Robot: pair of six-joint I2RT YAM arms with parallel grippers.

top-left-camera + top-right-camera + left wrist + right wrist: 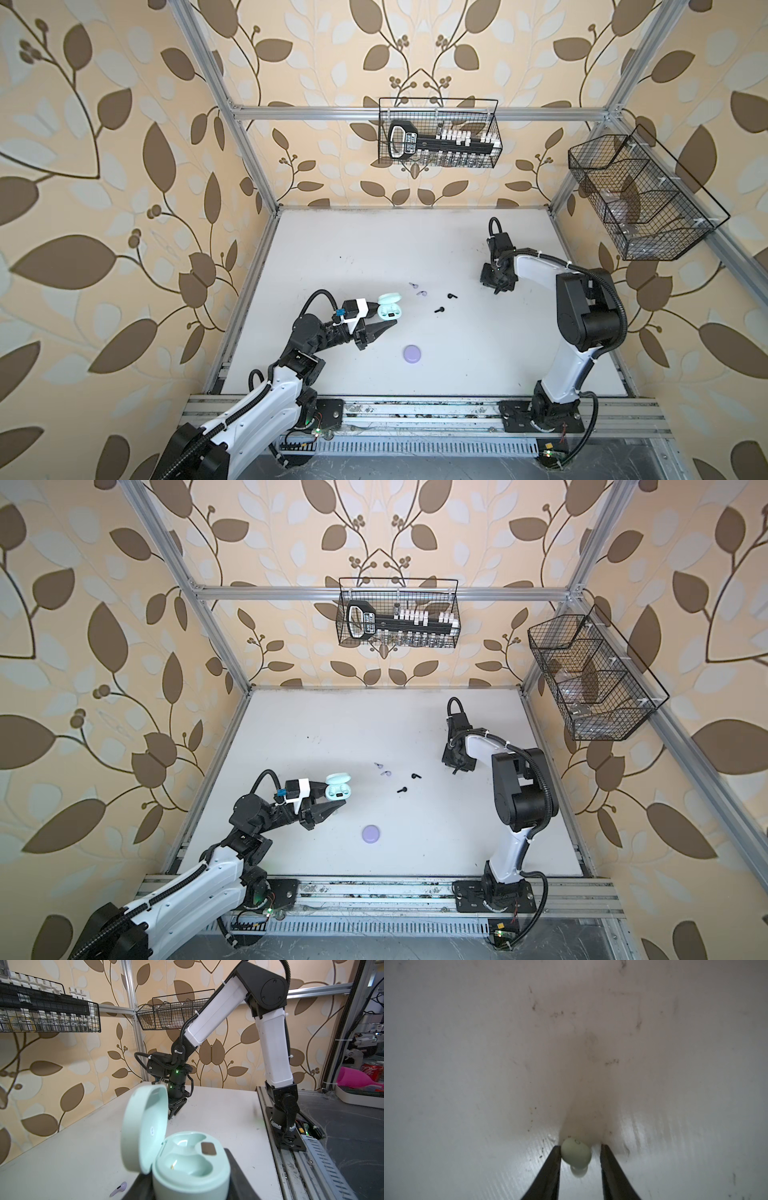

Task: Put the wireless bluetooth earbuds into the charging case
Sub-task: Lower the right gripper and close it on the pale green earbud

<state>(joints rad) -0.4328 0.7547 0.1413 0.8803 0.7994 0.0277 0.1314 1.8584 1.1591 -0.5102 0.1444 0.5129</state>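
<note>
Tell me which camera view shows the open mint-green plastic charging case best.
The left wrist view: the open mint-green plastic charging case fills the foreground, lid up, both wells empty. Both top views show it small, between the left gripper's fingers. The right wrist view does not show it.

Smooth, satiny mint plastic case (188,1185); matt white bench (467,1064), scuffed and streaked; bare metal frame (415,113).

The open case (386,309) sits in the left hand (384,319) a little left of the bench's (332,249) middle. The shut case (412,353) lies on the bench nearer the front edge. Mid-bench lies a pair of earbuds (422,292), with a second pair (451,296) just right of it. Further right, a fifth earbud (576,1153) rests between the right hand's (496,289) fingers.
</note>
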